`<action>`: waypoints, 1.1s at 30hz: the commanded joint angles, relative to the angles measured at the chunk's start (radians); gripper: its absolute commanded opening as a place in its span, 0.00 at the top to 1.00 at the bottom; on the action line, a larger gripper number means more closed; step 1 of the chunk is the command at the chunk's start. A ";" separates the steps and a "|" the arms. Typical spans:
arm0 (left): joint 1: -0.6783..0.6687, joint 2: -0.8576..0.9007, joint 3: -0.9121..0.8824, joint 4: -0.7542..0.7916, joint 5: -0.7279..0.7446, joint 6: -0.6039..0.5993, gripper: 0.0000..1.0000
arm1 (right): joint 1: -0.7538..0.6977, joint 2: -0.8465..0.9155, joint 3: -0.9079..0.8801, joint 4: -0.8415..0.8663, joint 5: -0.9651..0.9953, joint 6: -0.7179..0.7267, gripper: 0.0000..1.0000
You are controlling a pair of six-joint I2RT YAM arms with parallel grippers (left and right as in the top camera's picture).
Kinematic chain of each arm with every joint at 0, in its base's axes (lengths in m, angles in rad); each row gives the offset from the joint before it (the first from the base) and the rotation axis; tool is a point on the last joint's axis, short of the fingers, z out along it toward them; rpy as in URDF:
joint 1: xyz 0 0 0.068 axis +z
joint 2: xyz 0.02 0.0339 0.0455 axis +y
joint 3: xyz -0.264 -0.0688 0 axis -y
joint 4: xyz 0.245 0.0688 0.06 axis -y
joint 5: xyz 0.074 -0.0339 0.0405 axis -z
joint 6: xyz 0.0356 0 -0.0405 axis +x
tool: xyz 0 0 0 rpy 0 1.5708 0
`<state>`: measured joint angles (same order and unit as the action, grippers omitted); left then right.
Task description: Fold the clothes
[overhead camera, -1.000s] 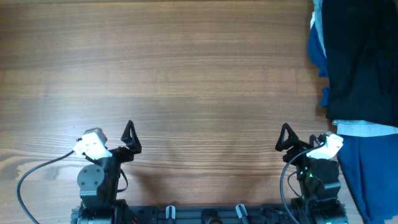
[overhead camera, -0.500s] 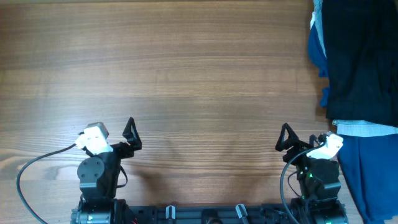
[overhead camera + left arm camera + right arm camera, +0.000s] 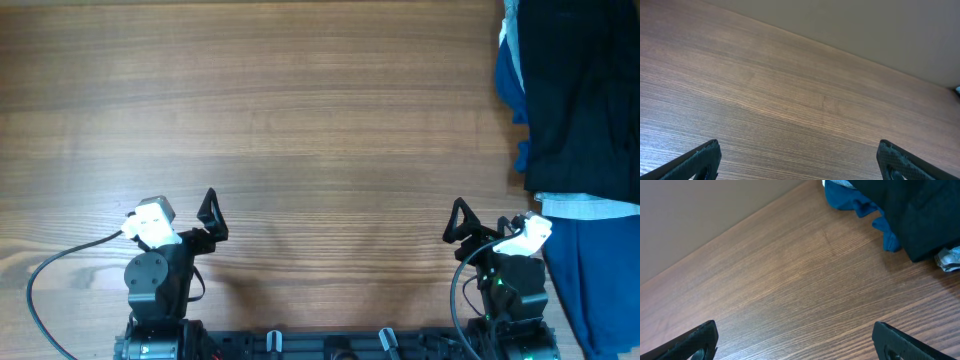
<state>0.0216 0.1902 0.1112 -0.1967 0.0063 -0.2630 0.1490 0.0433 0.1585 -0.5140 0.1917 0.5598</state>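
The large black soft-fabric garment [image 3: 585, 90] lies bunched at the far right corner of the brown wooden table [image 3: 300, 120], apparently overlapping a royal blue cloth [image 3: 511, 85]. Well apart from it, at the near edge, the left gripper [image 3: 800, 162] and right gripper [image 3: 795, 342] each stand spread wide, holding nothing.

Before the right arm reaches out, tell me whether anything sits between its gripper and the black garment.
Nothing visible does: only bare table lies between the right gripper and the black garment. A blue cloth pokes out at its left edge.
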 commanded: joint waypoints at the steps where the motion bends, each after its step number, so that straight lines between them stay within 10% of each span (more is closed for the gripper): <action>1: 0.000 0.002 0.026 -0.001 0.011 0.025 0.00 | -0.006 -0.014 -0.003 0.005 0.007 -0.007 0.00; 33: 0.000 0.002 0.026 -0.055 -0.034 0.084 0.00 | -0.006 -0.014 -0.003 0.005 0.007 -0.007 0.00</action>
<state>0.0216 0.1902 0.1116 -0.2512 -0.0139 -0.1982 0.1490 0.0433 0.1585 -0.5140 0.1913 0.5598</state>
